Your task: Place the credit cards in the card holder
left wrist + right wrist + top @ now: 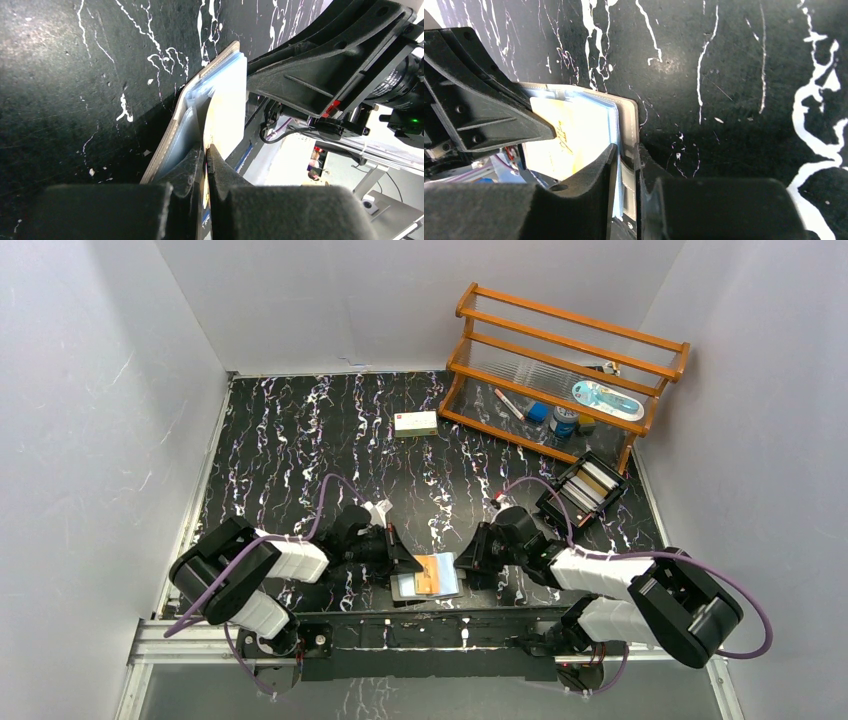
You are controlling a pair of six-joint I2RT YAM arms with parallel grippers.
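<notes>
Marbled table [300, 440], open card holder [403, 586] lengthwise arm-to-arm, left tool [206, 152] tight on tan card [432, 575], right tool [628, 150] tight on its edge.

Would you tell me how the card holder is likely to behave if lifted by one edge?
The card holder would probably sag, since its blue sleeves fan loosely. It looks light, so it may slide as the tan card pushes in, unless the right gripper pins it.
</notes>
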